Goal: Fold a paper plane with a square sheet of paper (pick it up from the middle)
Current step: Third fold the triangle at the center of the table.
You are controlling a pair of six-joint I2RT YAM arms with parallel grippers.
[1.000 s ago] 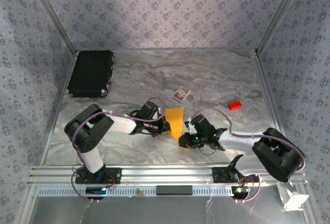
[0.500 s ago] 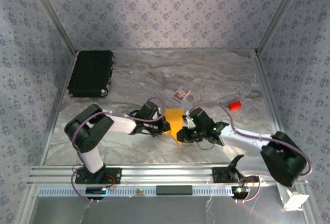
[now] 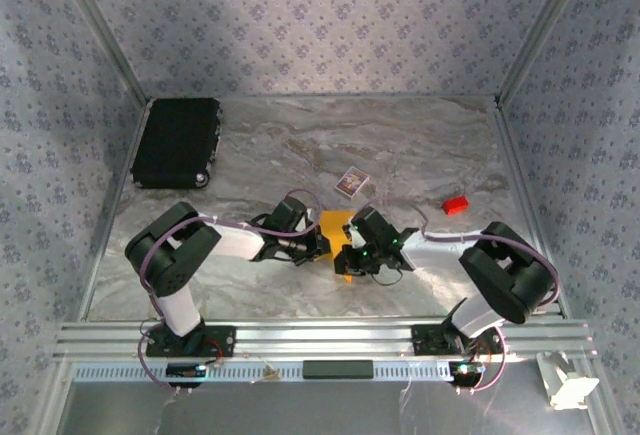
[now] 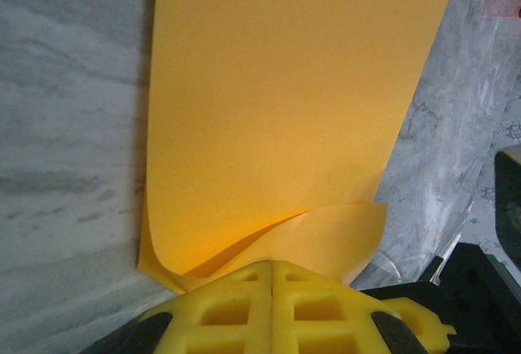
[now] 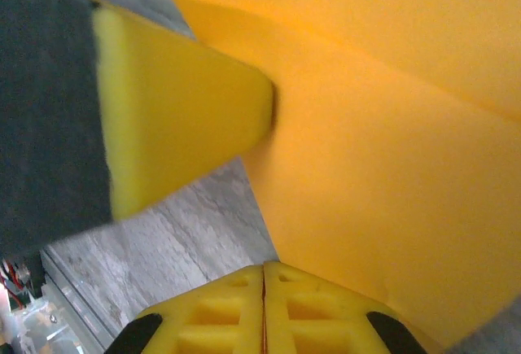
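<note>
Marbled grey worktop [image 3: 420, 145] sits inside a booth of purple-patterned walls [image 3: 300, 25]. At 6 o'clock a metal rail [image 3: 320, 337] along the near edge carries both arm bases. The left arm [image 3: 225, 240] reaches in from 8 o'clock and the right arm [image 3: 445, 250] from 4 o'clock. Their wrists meet just short of the worktop's middle, either side of the sheet [image 3: 337, 225].

The sheet, orange-yellow, runs from 6 towards 12 o'clock between the wrists and is partly hidden by them. In the left wrist view the left fingers [image 4: 232, 305] are pressed together on the sheet's near edge. The edge buckles into a small curl at their tips, and the rest stretches away over the marble.

In the right wrist view the right fingers [image 5: 313, 309] are pressed together too. The sheet's edge runs up to their tips, but I cannot tell whether paper is caught between them. One yellow left finger touches the sheet with its tip at 10 o'clock in that view.

Beyond the sheet at 12 o'clock lies a small patterned card [image 3: 350, 181], apart from it. A red block [image 3: 456, 205] sits at 2 o'clock. A black case [image 3: 177, 142] lies at 10 o'clock, in the far left corner.
</note>
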